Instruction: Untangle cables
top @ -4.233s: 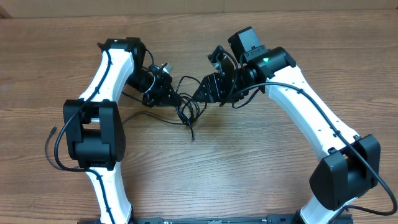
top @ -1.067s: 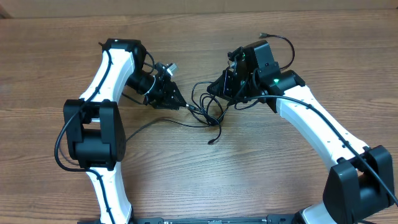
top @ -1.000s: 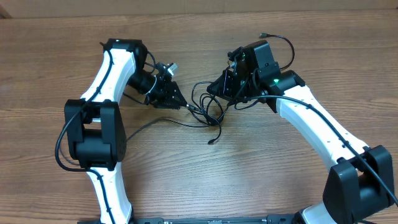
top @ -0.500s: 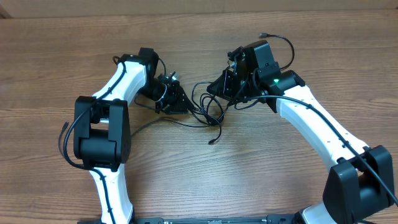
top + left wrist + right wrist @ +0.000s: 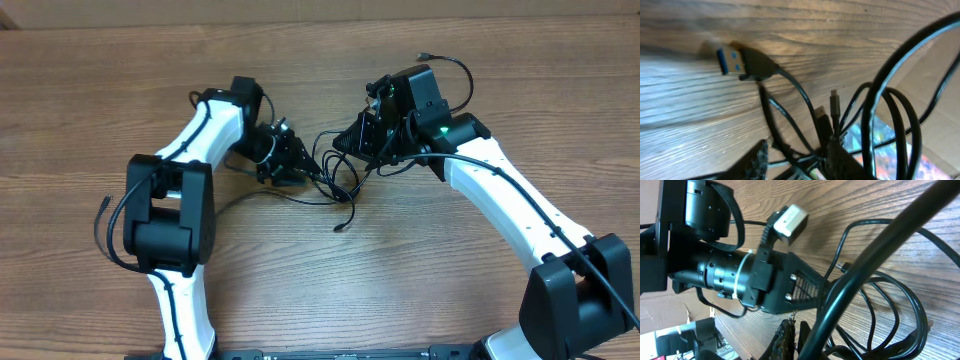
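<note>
The cables (image 5: pixel 338 180) lie as a tangle of thin black loops on the wood table between my two grippers. My left gripper (image 5: pixel 305 168) has its tip in the tangle's left side. In the left wrist view its jaws (image 5: pixel 800 150) stand apart, and several cords cross the gap without being pinched. A blue USB plug (image 5: pixel 732 59) rests on the wood just beyond. My right gripper (image 5: pixel 340 143) is at the tangle's upper right, shut (image 5: pixel 796 330) on a cable. A black cord (image 5: pixel 880 245) runs blurred close across that lens.
One loose cable end with a small plug (image 5: pixel 340 228) trails toward the near side. Another strand (image 5: pixel 230 203) runs left under my left arm. The left gripper's black body (image 5: pixel 740 275) fills the left part of the right wrist view.
My left arm has swung right, bringing its gripper into the tangle, and its jaws have widened. The right arm and its grip have not moved over the last second.
</note>
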Robot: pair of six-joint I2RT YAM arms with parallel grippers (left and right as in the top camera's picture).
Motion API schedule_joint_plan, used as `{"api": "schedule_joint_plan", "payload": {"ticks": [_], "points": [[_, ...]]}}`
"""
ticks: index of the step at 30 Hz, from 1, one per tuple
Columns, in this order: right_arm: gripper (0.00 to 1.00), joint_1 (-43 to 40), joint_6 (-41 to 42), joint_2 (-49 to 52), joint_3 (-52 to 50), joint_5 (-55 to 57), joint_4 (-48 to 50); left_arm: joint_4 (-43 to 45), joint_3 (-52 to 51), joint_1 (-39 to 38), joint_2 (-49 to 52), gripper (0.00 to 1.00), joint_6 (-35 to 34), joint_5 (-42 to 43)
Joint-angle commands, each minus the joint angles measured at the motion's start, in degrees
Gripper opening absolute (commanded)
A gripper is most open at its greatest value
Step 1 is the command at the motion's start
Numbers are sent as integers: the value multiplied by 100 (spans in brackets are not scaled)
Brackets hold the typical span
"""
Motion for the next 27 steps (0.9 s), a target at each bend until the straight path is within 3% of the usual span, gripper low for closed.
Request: {"api": "schedule_joint_plan", "payload": {"ticks": [1, 5, 6, 7, 8, 11, 21, 27], "points": [[4, 15, -50, -111, 149, 24, 15, 85, -42, -223, -162, 31, -341, -251], [4, 15, -50, -111, 149, 24, -2, 111, -44, -308, -162, 28, -332, -343], [4, 15, -50, -111, 149, 24, -2, 105, -44, -313, -162, 22, -330, -424], [4, 15, -52, -111, 149, 24, -2, 76, -44, -310, -162, 7, -330, -527], [4, 15, -50, -111, 149, 26, -2, 48, -44, -310, -162, 4, -330, -601], [4, -22, -72, -111, 149, 149, -11, -76, -44, -254, -162, 4, -129, -761], [4, -793, -341, -111, 149, 131, -367, -1231, -42, 767, -162, 4, 1709, -765], [4, -1266, -629, -111, 149, 136, -719, -1416, -42, 1650, -162, 4, 1886, -629]]}}
